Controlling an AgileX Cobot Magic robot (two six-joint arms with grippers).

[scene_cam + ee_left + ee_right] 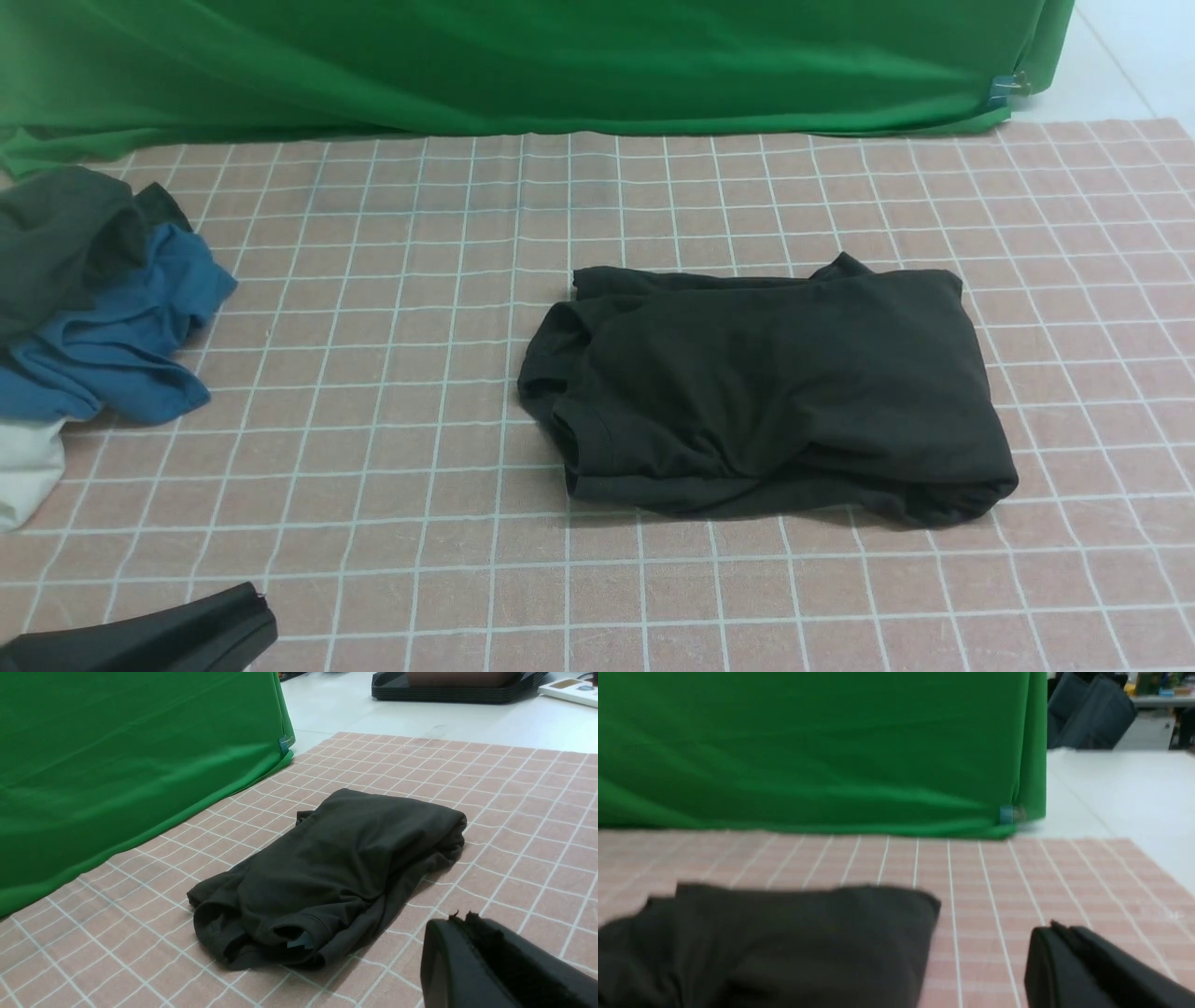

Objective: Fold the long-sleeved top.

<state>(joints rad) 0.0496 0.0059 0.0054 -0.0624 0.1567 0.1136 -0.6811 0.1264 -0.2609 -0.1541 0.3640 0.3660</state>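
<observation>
Lying folded, top (766, 383) apart from left claw (252, 597)

the long-sleeved top (775, 942) lies folded on the pink checked cloth (1017, 882) covering the surface. the right pincer (1052, 938), jaws closed and empty, sits just beside it, apart. a green backdrop (808, 751) stands behind.

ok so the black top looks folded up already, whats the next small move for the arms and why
Probably none on the cloth: keep both arms back. The long-sleeved top lies as a compact folded bundle on the checked tablecloth, no sleeve trailing out. The left claw and right claw are shut, empty and clear of it. At most, press flat the rumpled collar end.
</observation>
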